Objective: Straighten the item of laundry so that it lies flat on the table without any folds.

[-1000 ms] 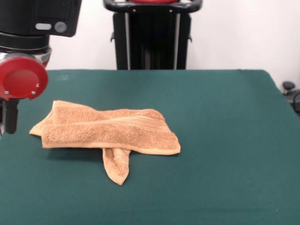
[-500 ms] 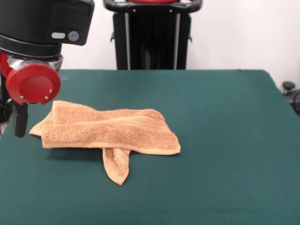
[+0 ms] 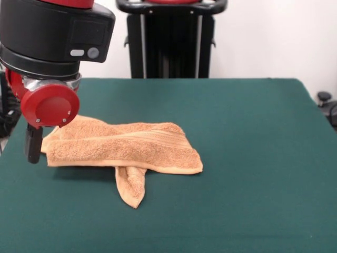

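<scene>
The orange-tan towel (image 3: pixel 124 150) lies crumpled on the green table (image 3: pixel 253 158), left of the middle. It is folded lengthwise into a thick strip. One end sticks out from under it toward the camera (image 3: pixel 130 187). Its ribbed band (image 3: pixel 158 138) shows on top. The arm's black and red head hangs over the towel's left end and hides that corner. My gripper (image 3: pixel 33 147) shows as a black part hanging below the red round cap, right at the towel's left edge. Whether it touches the towel cannot be told.
The robot's black pedestal (image 3: pixel 171 39) stands behind the table's far edge. A black object (image 3: pixel 326 105) sits beyond the table's right edge. Green cloth stretches to the right of the towel and in front of it.
The arm has moved right, in toward the towel, and now covers the towel's left corner. The towel has not moved.
</scene>
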Robot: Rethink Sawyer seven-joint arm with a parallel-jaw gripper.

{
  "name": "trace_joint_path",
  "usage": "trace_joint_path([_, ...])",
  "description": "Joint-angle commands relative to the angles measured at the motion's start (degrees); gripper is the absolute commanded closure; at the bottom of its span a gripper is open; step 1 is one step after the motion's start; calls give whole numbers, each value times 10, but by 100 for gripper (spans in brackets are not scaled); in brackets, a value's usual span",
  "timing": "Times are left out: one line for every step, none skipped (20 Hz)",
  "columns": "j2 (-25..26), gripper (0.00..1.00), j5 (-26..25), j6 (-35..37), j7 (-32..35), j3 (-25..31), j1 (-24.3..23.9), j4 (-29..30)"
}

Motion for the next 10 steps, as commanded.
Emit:
trace_joint_path([-3, 100, -14, -13, 19, 85, 21, 100])
trace_joint_path([-4, 100, -14, -8, 20, 86, 21, 99])
trace_joint_path([-5, 100, -14, -3, 20, 86, 22, 99])
trace_joint_path([-6, 100, -14, -1, 19, 86, 21, 99])
trace_joint_path([-7, 100, -14, 0, 18, 87, 21, 100])
trace_joint_path([-7, 100, -15, -3, 17, 88, 21, 102])
trace_joint_path([-8, 100, -16, -4, 15, 90, 20, 104])
trace_joint_path([-11, 100, -16, -6, 14, 92, 22, 109])
trace_joint_path([-12, 100, -16, -8, 12, 95, 21, 112])
trace_joint_path([-14, 100, -16, -11, 11, 98, 21, 116])
